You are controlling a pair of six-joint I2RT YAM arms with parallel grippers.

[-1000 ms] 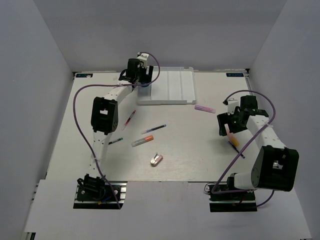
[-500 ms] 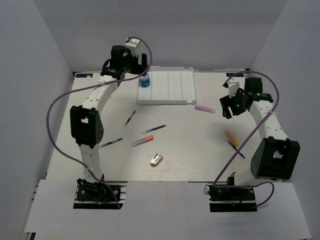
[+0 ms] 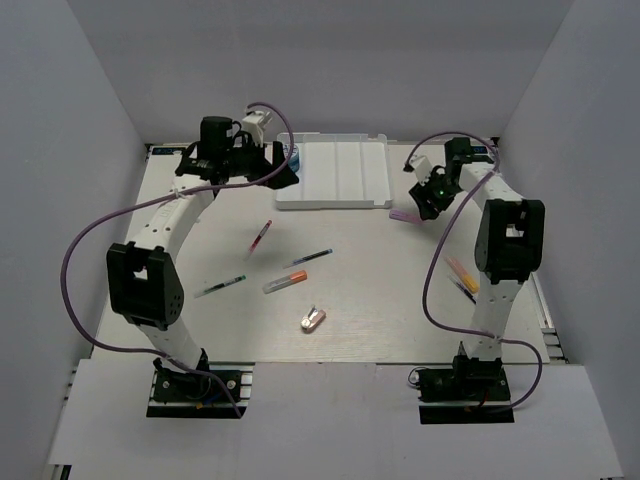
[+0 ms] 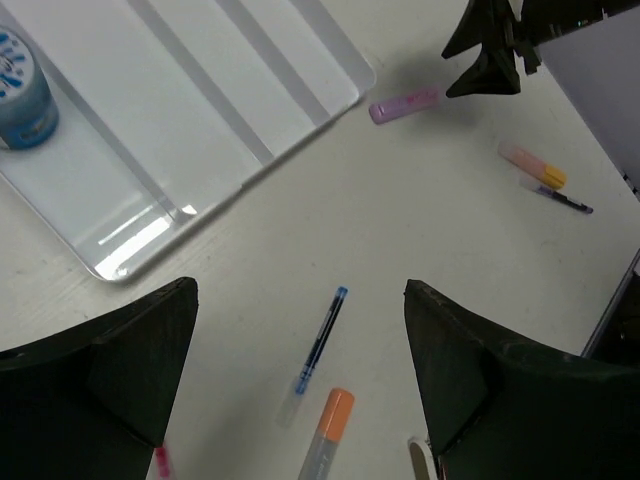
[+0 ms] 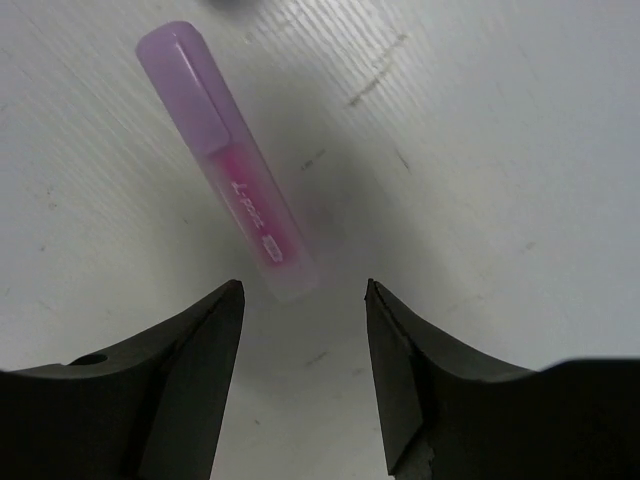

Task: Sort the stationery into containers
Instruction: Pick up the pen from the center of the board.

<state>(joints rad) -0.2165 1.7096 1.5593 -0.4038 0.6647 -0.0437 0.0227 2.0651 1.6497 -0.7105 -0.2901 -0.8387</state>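
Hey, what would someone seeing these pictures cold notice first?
The right tool hangs over one end of a lilac marker lying off the right near corner of the white tray, jaws apart on either side of it. The tray shows only a blue roll, in its leftmost compartment, while a red pen, a blue pen and an orange marker lie scattered mid-table.

pens maybe 4 | markers 3 | roll 1 | eraser 1 | tray 1

A robot lab test cell: two arms trailing purple cables are bolted to a white table, boxed in by plain grey walls, with pens scattered about.
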